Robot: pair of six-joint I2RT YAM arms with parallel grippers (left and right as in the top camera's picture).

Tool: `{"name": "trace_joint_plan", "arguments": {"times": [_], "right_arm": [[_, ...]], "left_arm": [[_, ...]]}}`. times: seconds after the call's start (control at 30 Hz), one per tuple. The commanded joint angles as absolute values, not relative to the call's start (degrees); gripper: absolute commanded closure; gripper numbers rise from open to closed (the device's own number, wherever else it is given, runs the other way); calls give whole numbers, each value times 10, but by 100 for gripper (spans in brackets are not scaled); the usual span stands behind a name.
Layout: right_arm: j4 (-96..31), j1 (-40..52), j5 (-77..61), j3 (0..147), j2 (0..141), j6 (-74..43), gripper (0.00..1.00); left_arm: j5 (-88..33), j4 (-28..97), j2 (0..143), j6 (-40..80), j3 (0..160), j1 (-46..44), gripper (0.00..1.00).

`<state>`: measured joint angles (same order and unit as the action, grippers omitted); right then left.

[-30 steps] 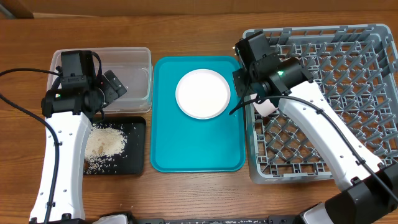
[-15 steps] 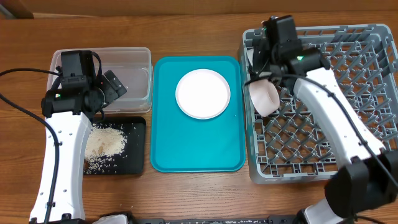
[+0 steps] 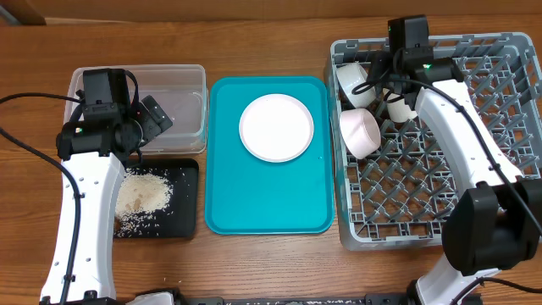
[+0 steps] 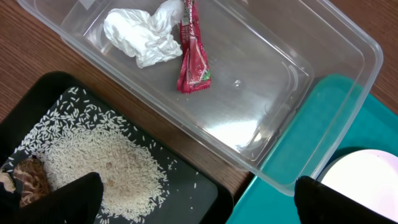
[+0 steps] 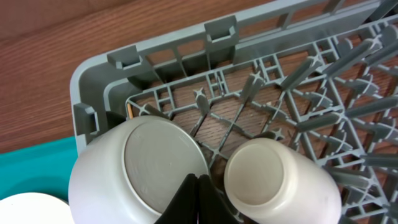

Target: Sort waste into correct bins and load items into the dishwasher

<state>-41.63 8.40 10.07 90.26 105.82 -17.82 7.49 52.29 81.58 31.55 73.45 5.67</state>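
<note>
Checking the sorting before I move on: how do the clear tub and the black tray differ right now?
The clear tub is see-through and deep-walled; the black tray is opaque and shallow. The tub holds the crumpled tissue and red wrapper; the tray holds rice grains and a brown lump. Both are rectangular and sit one behind the other, left of the teal tray.

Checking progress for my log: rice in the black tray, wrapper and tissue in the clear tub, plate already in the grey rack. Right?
No. The plate is not in the grey rack; the overhead view shows it on the teal tray. The rice in the black tray and the wrapper and tissue in the clear tub are right.
</note>
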Motion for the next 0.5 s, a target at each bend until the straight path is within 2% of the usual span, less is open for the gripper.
{"name": "trace_joint_plan", "arguments": {"times": [0.0, 0.47], "right_arm": [[-421, 87, 88, 897, 1074, -185, 96], [-445, 87, 0, 893, 1091, -185, 93]], "left_arm": [[74, 521, 813, 324, 742, 57, 0], [74, 521, 813, 324, 742, 57, 0]]}}
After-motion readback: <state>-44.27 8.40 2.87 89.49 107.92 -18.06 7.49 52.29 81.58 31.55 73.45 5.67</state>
